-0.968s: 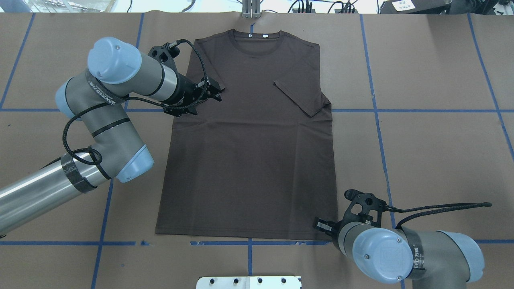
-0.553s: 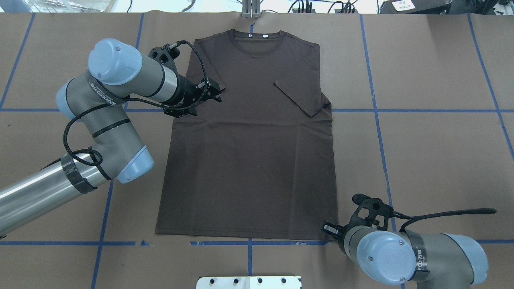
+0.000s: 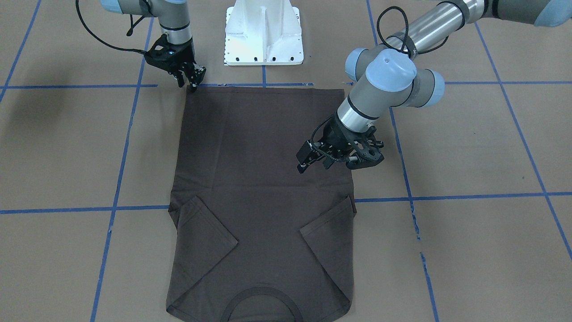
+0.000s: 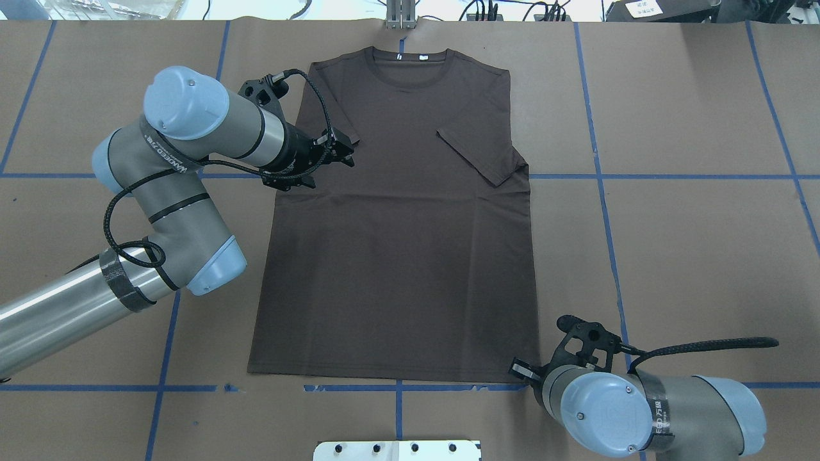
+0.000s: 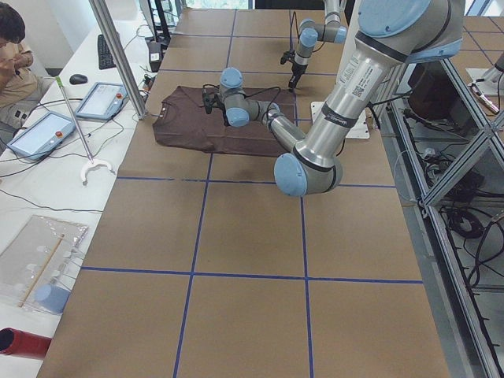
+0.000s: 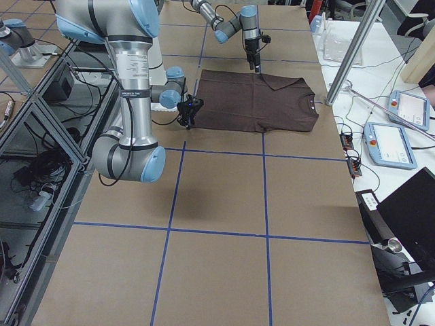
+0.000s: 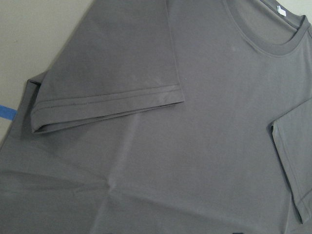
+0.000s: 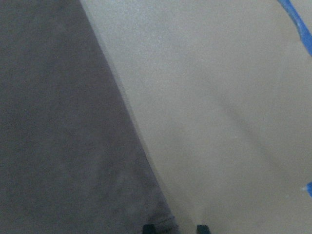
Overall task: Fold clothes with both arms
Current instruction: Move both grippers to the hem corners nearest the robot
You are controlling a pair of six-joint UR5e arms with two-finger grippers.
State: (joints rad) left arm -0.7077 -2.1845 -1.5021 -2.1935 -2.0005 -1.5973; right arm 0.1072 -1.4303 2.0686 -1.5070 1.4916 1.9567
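Observation:
The dark brown T-shirt [image 4: 397, 256] lies flat on the brown table cover, collar at the far edge, with both sleeves folded inward; it also shows in the front view [image 3: 263, 179]. My left gripper [image 4: 346, 148] hovers open over the shirt's left side just below the folded sleeve [image 7: 112, 92], holding nothing. In the front view it [image 3: 303, 160] is clear of the cloth. My right gripper [image 3: 192, 85] is low at the shirt's near right hem corner [image 8: 163, 222]. Its two fingertips [image 8: 148, 228] stand apart, with the corner's edge between them.
The white pedestal base [image 3: 263, 36] stands at the near table edge. Blue tape lines [image 4: 602, 192] cross the cover. A metal post [image 4: 400, 13] rises behind the collar. A seated operator [image 5: 12, 39] and tablets [image 5: 98, 98] are beyond the far edge.
My right gripper has dropped and shifted slightly toward the shirt's near right hem corner. My left gripper has stayed in place.

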